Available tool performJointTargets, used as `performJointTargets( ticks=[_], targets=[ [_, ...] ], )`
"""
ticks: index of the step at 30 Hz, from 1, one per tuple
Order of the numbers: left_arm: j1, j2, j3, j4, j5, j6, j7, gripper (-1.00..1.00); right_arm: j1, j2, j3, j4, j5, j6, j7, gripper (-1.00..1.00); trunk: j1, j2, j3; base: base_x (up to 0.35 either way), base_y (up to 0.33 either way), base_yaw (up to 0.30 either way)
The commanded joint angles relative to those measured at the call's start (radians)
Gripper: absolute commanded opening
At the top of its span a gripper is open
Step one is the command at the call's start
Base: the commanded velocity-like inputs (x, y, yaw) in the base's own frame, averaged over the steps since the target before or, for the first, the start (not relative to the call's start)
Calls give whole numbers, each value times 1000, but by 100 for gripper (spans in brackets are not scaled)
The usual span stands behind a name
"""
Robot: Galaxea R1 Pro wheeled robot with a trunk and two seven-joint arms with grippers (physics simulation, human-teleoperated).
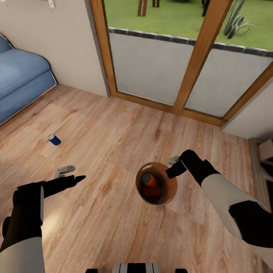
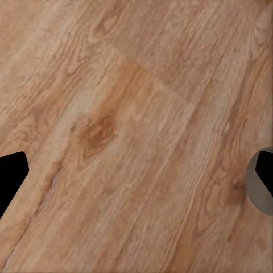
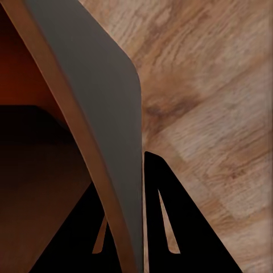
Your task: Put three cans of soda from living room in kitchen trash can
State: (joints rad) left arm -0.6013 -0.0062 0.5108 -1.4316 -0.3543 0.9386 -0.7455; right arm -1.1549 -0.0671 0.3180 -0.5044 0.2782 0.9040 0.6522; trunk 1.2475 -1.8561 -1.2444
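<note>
Bin (image 1: 170, 187) hangs above the wooden floor (image 1: 113, 144), its rim pinched by the right tool (image 1: 175, 167), 1 finger inside the wall and 1 outside. 2 orange cans lie inside it. 1 blue can (image 1: 54, 139) lies on the floor near the sofa (image 1: 19, 76). Left tool (image 1: 70, 173) hovers spread wide, holding nothing.

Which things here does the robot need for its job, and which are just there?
For the job:
- trash can, its rim gripped by the right claw
- 2 orange soda cans inside it
- blue soda can lying on the floor
- left claw, open and holding nothing

Just there:
- blue sofa
- glass door
- wooden floor
</note>
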Motion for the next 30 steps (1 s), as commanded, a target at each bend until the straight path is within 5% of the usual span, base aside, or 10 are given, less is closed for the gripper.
performJointTargets(
  ticks=[1, 20, 25, 30],
  targets=[
    [0, 0, 0, 0, 0, 0, 0, 100, 2, 1, -3, -1, -25, 8, 4, -100, 0, 0, 0, 45, -31, 47],
    [0, -1, 0, -1, 0, -1, 0, 100, 14, -6, -4, -3, -25, 7, 6, -100, 0, 0, 0, 5, -3, 233],
    [0, -1, 0, 0, 0, -1, 0, 100, 13, -136, -23, -3, -29, -15, 71, -100, 0, 0, 0, 0, 0, 212],
    [0, 0, 0, 2, -4, 0, 0, 100, 11, -222, -40, -3, -27, -74, 159, -100, 0, 0, 0, 0, 0, 194]
  ],
)
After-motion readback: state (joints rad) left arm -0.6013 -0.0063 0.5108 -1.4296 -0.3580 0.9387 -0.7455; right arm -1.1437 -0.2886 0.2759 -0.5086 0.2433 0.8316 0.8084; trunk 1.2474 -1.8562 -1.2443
